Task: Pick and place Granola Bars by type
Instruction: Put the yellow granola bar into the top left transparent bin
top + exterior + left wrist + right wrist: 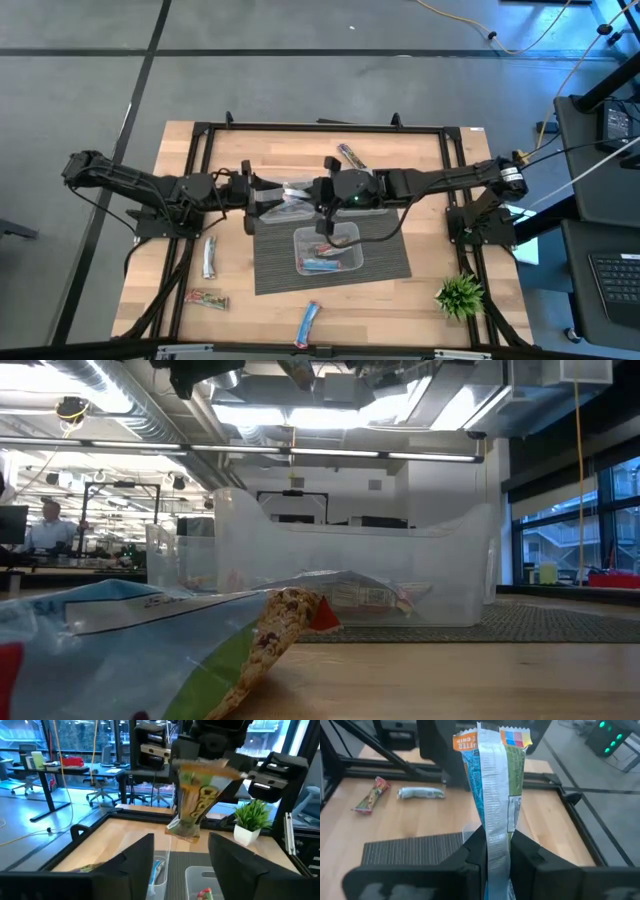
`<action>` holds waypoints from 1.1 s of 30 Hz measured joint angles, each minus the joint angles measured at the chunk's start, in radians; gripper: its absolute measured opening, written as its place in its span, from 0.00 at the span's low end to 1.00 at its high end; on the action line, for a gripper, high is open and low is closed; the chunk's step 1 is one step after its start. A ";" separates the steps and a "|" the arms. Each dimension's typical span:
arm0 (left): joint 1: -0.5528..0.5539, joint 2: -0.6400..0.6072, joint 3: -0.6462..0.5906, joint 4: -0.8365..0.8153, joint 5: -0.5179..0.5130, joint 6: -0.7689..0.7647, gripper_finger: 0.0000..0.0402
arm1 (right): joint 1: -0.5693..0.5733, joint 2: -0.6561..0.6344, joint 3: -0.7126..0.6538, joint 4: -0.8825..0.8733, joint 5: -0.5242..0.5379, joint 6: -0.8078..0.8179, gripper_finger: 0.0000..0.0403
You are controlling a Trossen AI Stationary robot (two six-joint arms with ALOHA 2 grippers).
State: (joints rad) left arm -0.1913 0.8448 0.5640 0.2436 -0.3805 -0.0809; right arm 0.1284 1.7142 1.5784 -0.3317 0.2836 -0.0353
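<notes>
My right gripper [496,851] [325,208] is over the middle of the table, shut on a granola bar [495,780] in a green, blue and orange wrapper. The left wrist view shows that bar [196,802] hanging in the air. My left gripper [182,862] [262,195] is open, hovers just left of it and touches nothing. Loose bars lie flat on the wood: silver [210,255], green-red [207,298], blue [308,325], and one at the far side [350,157]. A blue-wrapped bar [150,650] fills the low view's foreground. My right gripper pinches the bar between its two fingers near the bar's upper end [495,837], coming from the side and slanting down. The bar hangs upright below the fingers, lifted clear. Its lower end [184,827] is free in the air above the mat.
A clear tub [327,250] with blue and red bars stands on a grey mat [390,262]. A second clear tub [285,200] sits under the grippers. A potted plant [460,295] stands at the near right corner. A black frame [300,127] rims the table.
</notes>
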 joint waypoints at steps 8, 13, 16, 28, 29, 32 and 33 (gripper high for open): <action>0.000 0.001 0.000 0.030 0.008 -0.113 0.57 | -0.014 0.000 0.000 0.093 -0.060 0.003 0.16; 0.000 0.001 0.000 0.111 0.025 -0.072 0.56 | -0.015 0.000 0.000 0.099 -0.105 0.003 0.16; 0.000 0.002 0.000 0.156 0.077 -0.040 0.56 | -0.016 0.000 0.000 0.120 -0.105 0.005 0.16; 0.000 0.011 0.001 0.198 0.136 -0.054 0.55 | -0.032 0.065 0.000 0.265 -0.201 0.004 0.16; 0.000 0.011 0.001 0.199 0.137 -0.055 0.54 | -0.034 0.069 0.000 0.258 -0.201 0.005 0.16; 0.000 0.010 0.001 0.203 0.131 -0.054 0.52 | -0.040 0.076 0.000 0.257 -0.200 0.005 0.16; 0.000 0.010 0.001 0.203 0.121 -0.054 0.50 | -0.041 0.076 0.000 0.259 -0.200 0.005 0.16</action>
State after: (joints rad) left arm -0.1917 0.8551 0.5648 0.4464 -0.2591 -0.1353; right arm 0.0875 1.7901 1.5784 -0.0730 0.0839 -0.0303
